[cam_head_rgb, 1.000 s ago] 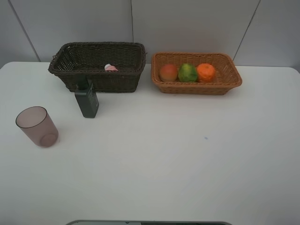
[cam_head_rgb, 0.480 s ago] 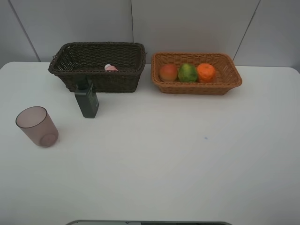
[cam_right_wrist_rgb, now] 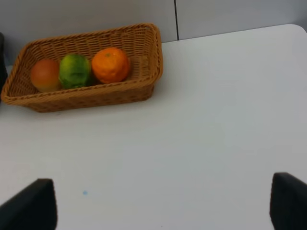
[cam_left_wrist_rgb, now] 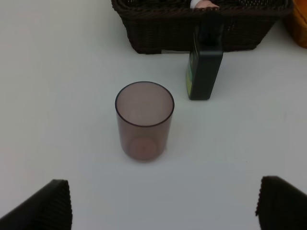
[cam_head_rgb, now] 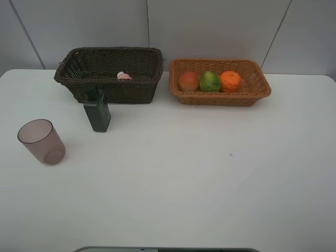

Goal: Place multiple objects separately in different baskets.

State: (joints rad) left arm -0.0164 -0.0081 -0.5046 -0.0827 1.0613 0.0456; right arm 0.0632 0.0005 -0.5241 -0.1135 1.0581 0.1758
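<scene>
The left pincer (cam_left_wrist_rgb: 163, 206) and right pincer (cam_right_wrist_rgb: 160, 203) gaped apart, empty. The cup (cam_head_rgb: 41, 142) and dark green bottle (cam_head_rgb: 97, 113) stood on the surface (cam_head_rgb: 184, 173) at left, the bottle just near of the dark basket (cam_head_rgb: 105, 90), which held seemingly a pink bottle (cam_head_rgb: 124, 76). The red-orange fruit (cam_head_rgb: 188, 81), green fruit (cam_head_rgb: 210, 81) and orange (cam_head_rgb: 230, 81) lay in the tan basket (cam_head_rgb: 220, 98), far right.

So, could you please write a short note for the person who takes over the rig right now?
Grippers: left gripper and right gripper both open, empty.
Done: red-orange fruit, green fruit and orange in the light basket; pink bottle in the dark basket.
To do: cup and dark green bottle stand upright on the table; probably both go into the dark basket.
</scene>
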